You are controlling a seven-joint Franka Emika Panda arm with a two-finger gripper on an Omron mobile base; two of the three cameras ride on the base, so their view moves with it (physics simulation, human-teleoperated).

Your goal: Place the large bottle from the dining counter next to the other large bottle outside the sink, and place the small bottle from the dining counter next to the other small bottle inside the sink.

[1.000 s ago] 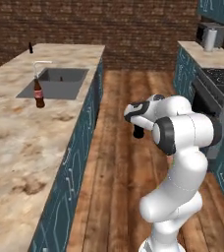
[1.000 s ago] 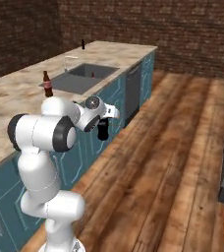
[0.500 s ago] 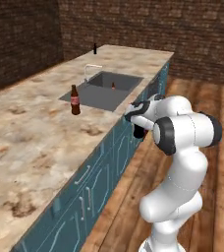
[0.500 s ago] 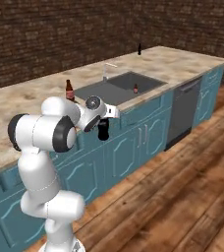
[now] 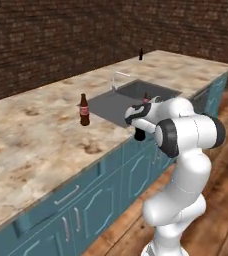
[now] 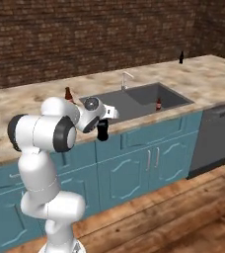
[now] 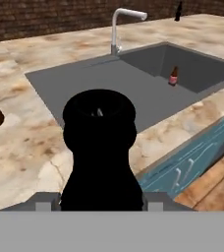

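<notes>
My gripper [image 5: 139, 131] [image 6: 102, 129] is shut on the large bottle [image 7: 100, 142], an all-black bottle that hangs in front of the counter's teal cabinets, just off the counter edge. The dark grey sink [image 5: 136, 90] [image 6: 149, 94] [image 7: 192, 69] lies ahead, with the other small bottle [image 5: 146, 97] [image 6: 158, 104] [image 7: 173, 76], reddish-brown, standing inside the basin. The other large bottle [image 5: 84, 110] [image 6: 67, 93], brown with a red label, stands on the counter left of the sink. Only its edge shows at the left of the hand view.
A silver faucet [image 5: 117, 79] [image 7: 119, 27] rises behind the sink. A small black bottle [image 5: 140, 54] [image 6: 181, 57] stands far back on the marbled counter. A grey dishwasher front [image 6: 215, 138] sits right of the teal cabinets. Wooden floor lies to the right.
The whole picture has shifted, so the camera has moved: the counter and sink are now closer and more square-on. The gripper keeps its hold on the black bottle.
</notes>
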